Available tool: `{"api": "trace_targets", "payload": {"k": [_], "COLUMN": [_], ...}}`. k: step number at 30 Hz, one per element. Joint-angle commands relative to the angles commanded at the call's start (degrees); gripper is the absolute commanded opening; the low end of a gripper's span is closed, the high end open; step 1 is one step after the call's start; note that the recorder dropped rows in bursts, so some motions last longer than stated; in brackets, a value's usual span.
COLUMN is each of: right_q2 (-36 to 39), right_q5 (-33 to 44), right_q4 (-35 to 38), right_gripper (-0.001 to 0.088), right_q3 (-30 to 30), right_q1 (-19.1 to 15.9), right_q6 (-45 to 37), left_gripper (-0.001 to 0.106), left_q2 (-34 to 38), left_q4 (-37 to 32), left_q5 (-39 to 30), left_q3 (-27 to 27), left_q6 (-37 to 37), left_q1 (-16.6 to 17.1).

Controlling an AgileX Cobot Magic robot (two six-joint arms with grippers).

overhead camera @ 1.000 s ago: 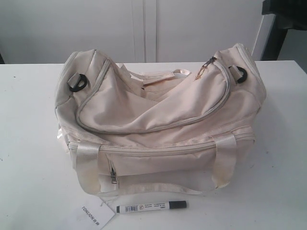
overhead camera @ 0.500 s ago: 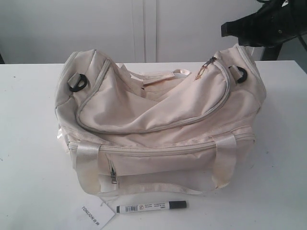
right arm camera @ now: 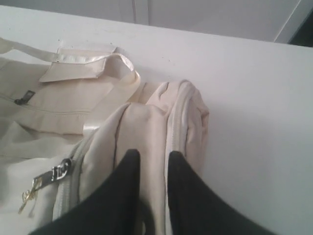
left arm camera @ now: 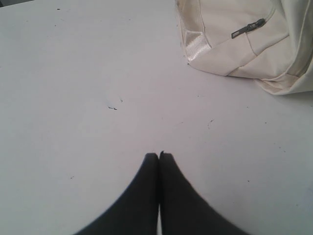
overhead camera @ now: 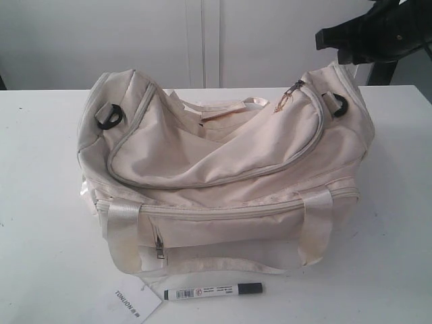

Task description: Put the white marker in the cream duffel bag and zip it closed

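Opening step, I judge: the bag (overhead camera: 223, 169) is zipped shut, the marker (overhead camera: 212, 291) untouched on the table (overhead camera: 40, 256) just beside its pocket side. Over the bag's end, by the zip pull (right arm camera: 58, 172), hovers the right gripper (right arm camera: 154, 155), jaws partly apart and empty; the next move calls for pinching that pull. Apart from the bag, the left gripper (left arm camera: 159, 155) sits pressed together over bare table.

A white surface (overhead camera: 40, 202) lay evenly lit, with a few small dark specks (left arm camera: 113, 107) on it. Beyond its far edge stood plain white wall panels (overhead camera: 101, 40) split by narrow vertical seams (overhead camera: 202, 40). A dark furniture leg (overhead camera: 385, 73) showed at far right.
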State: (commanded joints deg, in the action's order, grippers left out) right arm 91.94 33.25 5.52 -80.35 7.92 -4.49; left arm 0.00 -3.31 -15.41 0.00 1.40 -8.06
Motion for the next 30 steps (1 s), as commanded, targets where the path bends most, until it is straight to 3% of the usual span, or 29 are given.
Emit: {"api": "trace_targets", "payload": {"k": [5, 12, 30], "right_q2": [2.9, 4.5, 7.6], "right_q5": [-0.1, -2.4, -1.2], "right_q4": [0.0, -1.8, -2.6], "right_gripper": [0.0227, 0.0411, 0.0410], "right_q3": [-1.3, -1.3, -1.2], "right_q1": [0.0, 0.0, 0.0], "right_q6": [0.2, 3.4, 5.2], "left_gripper": [0.000, 0.000, 0.000], "left_q2": [0.0, 0.0, 0.0], "left_q4": [0.0, 0.0, 0.0], "left_q5": [0.0, 0.0, 0.0], "left_q3": [0.0, 0.0, 0.0], "left_q6": [0.0, 0.0, 0.0], "left_q1": [0.0, 0.0, 0.0]}}
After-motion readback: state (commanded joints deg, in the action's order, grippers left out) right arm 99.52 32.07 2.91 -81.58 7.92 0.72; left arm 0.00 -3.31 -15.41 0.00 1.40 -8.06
